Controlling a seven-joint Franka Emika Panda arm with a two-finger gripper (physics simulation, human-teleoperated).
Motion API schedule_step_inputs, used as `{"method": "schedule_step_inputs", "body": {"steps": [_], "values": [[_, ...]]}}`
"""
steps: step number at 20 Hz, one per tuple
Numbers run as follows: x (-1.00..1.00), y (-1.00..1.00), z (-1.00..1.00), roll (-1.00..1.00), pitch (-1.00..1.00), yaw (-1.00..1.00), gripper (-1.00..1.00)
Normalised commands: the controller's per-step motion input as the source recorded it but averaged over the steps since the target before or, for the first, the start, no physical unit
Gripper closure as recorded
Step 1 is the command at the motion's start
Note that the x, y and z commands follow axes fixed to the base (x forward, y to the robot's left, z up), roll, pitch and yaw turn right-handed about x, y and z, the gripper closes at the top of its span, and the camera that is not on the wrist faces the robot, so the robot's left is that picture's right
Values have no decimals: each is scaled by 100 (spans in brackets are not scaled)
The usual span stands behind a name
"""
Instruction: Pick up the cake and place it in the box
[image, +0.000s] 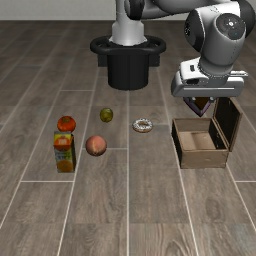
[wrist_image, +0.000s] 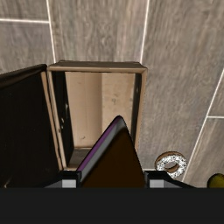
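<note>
Exterior view: my pincer (image: 204, 104) hangs in the air above the open box (image: 200, 158), which sits on the plank floor (image: 140, 215) at the exterior view's right. The box's dark lid (image: 230, 122) stands up along its side at the exterior view's right. In the wrist view my pincer (wrist_image: 112, 180) is pinching the cake (wrist_image: 114, 156), a dark wedge. Its broad end spans the gap between my fingertips (wrist_image: 69, 180), one pressed to each flank, and its narrow tip points toward the box (wrist_image: 96, 66) and its lid (wrist_image: 22, 122). The cake is held off the floor above the box, not resting in it. Just beside the box, toward the exterior view's left, lies a small ring-shaped pastry (image: 142, 124), which the wrist view shows close by my finger (wrist_image: 170, 164). Farther to the exterior view's left are a green fruit (image: 105, 114), a peach (image: 96, 146), a tomato (image: 66, 123) and an orange juice carton (image: 64, 153), all well apart from the box.
</note>
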Motion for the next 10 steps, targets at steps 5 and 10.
{"method": "schedule_step_inputs", "body": {"steps": [5, 10], "values": [[0, 0, -100, 0, 0, 0, 100], [0, 0, 0, 0, 0, 0, -100]]}}
